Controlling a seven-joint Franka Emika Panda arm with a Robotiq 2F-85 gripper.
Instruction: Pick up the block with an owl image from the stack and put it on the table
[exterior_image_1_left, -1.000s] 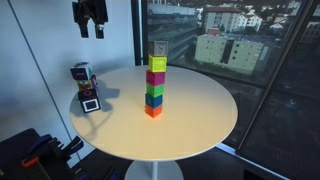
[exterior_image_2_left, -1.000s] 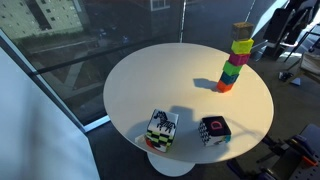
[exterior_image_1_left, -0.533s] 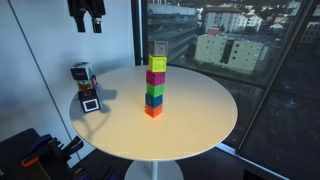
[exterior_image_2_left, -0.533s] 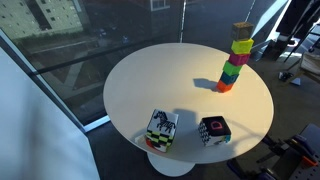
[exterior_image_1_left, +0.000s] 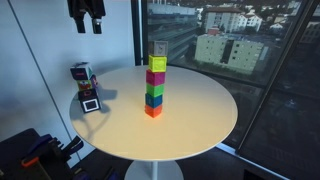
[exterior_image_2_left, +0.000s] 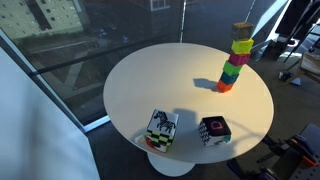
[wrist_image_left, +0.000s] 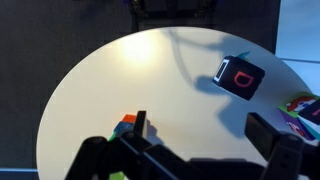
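The stack (exterior_image_1_left: 84, 82) of picture-printed cubes stands untouched at the left rim of the table (exterior_image_1_left: 200, 120) in an exterior view. In another exterior view its black-and-white zebra face (exterior_image_2_left: 162, 131) sits near the table's front edge, with a dark cube (exterior_image_2_left: 214, 131) bearing a pink mark just beside it. I cannot make out from here which face carries the owl. The only recent change is small: the gripper (exterior_image_1_left: 87, 24) has drifted slightly higher and then held, so nothing has been grasped and the pick is yet to begin. It hangs high above the stack, well clear of it, pointing straight down, its fingers (wrist_image_left: 140, 126) spread wide and empty in the wrist view. Further right, the tower of plain bright cubes (exterior_image_1_left: 155, 85) stands near the table's middle, well apart from the stack.
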